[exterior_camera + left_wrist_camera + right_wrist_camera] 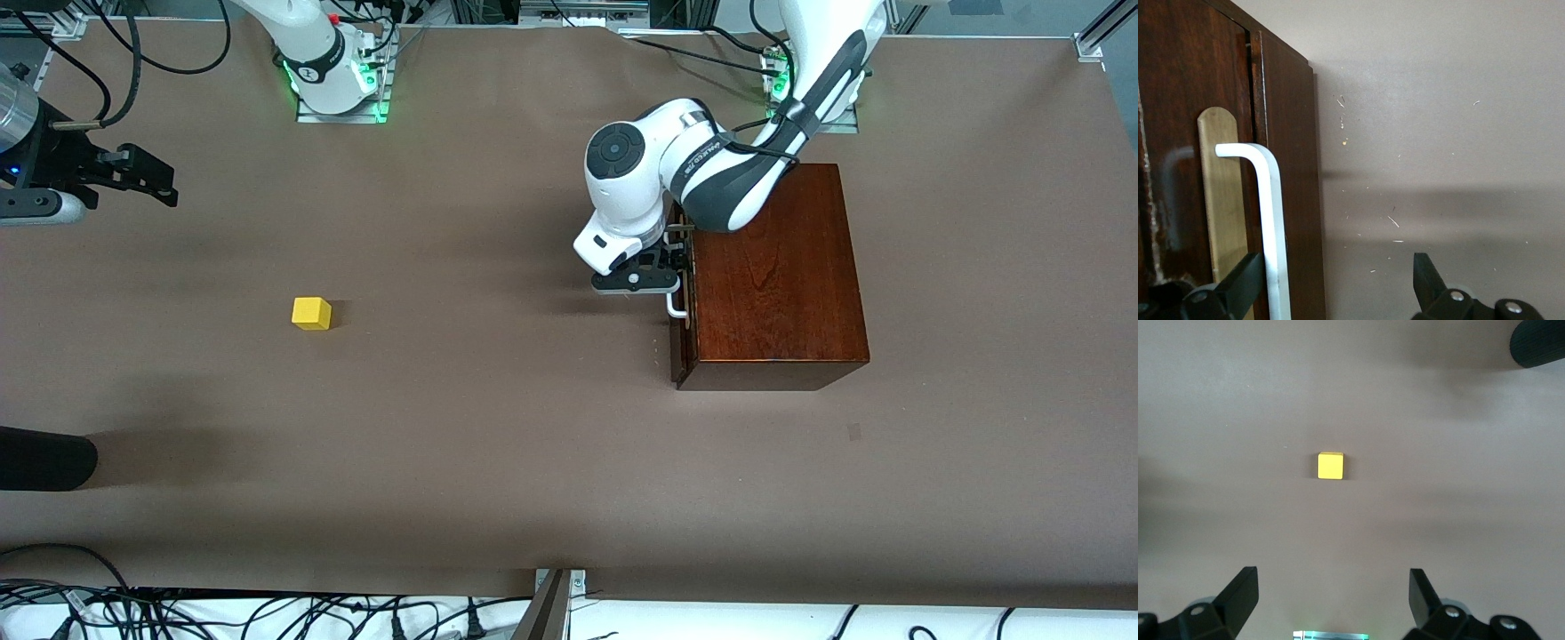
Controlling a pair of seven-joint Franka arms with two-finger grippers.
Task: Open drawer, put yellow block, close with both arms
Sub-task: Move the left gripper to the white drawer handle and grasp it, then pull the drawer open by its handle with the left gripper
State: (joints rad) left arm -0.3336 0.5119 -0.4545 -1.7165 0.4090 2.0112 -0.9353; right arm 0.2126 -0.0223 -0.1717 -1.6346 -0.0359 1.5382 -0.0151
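Left pincer [662, 283] open at drawer [683, 293] handle [1268, 220]; brown table [498, 427].

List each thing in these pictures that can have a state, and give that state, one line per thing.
Drawer: shut in the box.
Handle: between the open jaws of the left gripper, not clamped.
Block: resting on the table, not held.
Right gripper: open, empty, above the table with the block in its view.
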